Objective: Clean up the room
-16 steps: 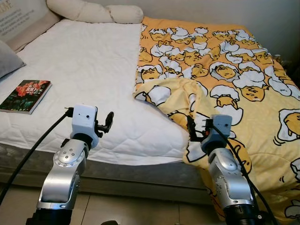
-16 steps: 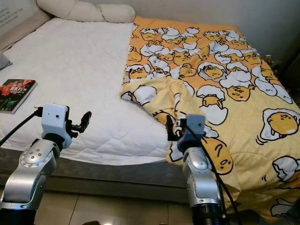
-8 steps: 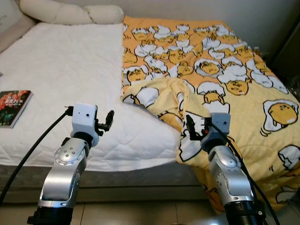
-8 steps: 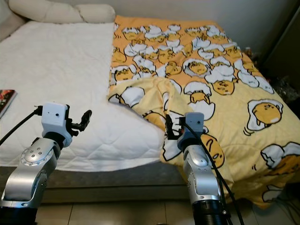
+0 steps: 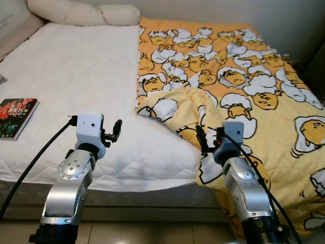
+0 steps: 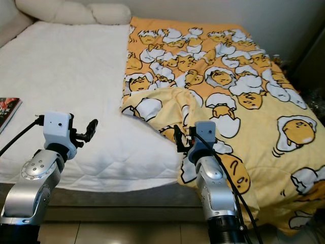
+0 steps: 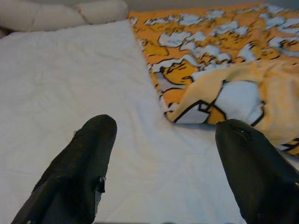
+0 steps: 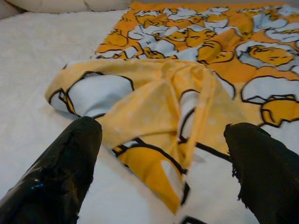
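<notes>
**Both pincers poised at the bed's near edge**

Left pincer hovers fingers apart above bare white mattress. Right pincer, fingers spread, sits just before the yellow blanket's rumpled folded-back corner. Book lies near the mattress's left edge.

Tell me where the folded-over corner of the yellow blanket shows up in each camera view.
Left eye view: folded corner at centre, beyond the right gripper.
Right eye view: left of centre.
Left wrist view: right of middle, past the left gripper, jaws open.
Right wrist view: centre, between the open jaws.
Shared landmark: white mattress.
</notes>
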